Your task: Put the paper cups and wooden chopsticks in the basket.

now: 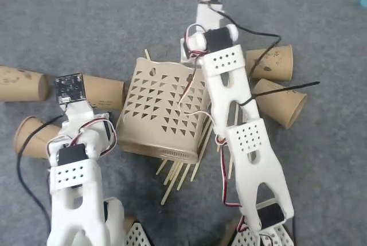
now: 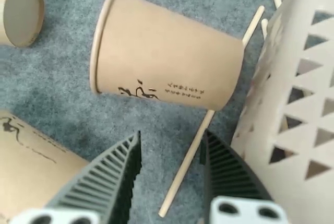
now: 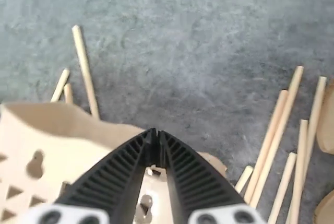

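The beige perforated basket [image 1: 160, 108] sits mid-table, with several wooden chopsticks [image 1: 178, 171] poking out from under its near edge. My left gripper [image 2: 169, 153] is open just short of a paper cup [image 2: 167, 57] lying on its side beside the basket wall [image 2: 292, 88]. One chopstick [image 2: 201, 135] runs from under that cup into the gap between the fingers. My right gripper [image 3: 155, 132] is shut with nothing in it, above the basket's far rim [image 3: 62, 119]. Loose chopsticks [image 3: 83, 67] lie on the carpet beyond.
More paper cups lie on their sides: two at the left [image 1: 23, 84] [image 1: 31, 137] and two at the right [image 1: 272, 62] [image 1: 281, 102]. The right arm [image 1: 229, 85] stretches along the basket's right side. Several chopsticks [image 3: 282, 140] lie there. Grey carpet covers the table.
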### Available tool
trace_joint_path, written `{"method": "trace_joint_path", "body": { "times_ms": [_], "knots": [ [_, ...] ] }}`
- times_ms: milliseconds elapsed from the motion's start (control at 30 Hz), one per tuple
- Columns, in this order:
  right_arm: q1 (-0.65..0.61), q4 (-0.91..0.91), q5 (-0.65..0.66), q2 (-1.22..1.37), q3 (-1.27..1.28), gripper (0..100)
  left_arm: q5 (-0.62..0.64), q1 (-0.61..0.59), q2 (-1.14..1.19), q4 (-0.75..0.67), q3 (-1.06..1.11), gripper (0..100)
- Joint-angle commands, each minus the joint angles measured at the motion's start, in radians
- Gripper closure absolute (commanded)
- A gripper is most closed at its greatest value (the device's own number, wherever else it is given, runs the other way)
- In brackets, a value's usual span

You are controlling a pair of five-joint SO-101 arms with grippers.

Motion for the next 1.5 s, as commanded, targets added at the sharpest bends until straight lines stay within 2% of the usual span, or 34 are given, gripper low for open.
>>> {"method": "trace_joint_path", "body": {
  "times_ms": [0,167,400,700,833,1000,1167,1467],
  "knots": [
    [-0.044,0.047,0.037,-0.15,0.135,99.1,-0.009,0.006,-0.021,-0.026,-0.004,82],
    [-0.071,0.042,0.049,-0.289,0.4,99.1,-0.009,0.006,-0.021,-0.026,-0.004,82],
    [-0.133,0.044,0.14,-0.49,0.569,99.1,-0.009,0.005,-0.021,-0.026,-0.004,82],
    [-0.28,0.042,0.164,-0.72,0.813,98.7,-0.009,0.002,-0.021,-0.026,-0.002,82],
    [-0.231,0.042,0.198,-0.82,0.816,97.4,-0.009,0.002,-0.021,-0.025,-0.002,82],
    [-0.082,0.041,0.092,-0.897,0.822,82.0,-0.009,0.002,-0.021,-0.025,-0.002,82],
    [0.001,0.041,0.018,-0.779,0.822,85.5,-0.009,0.002,-0.021,-0.025,-0.002,82],
    [0.013,-0.024,-0.031,-0.561,0.818,85.8,-0.009,0.002,-0.021,-0.025,-0.002,82]
  ]
}}
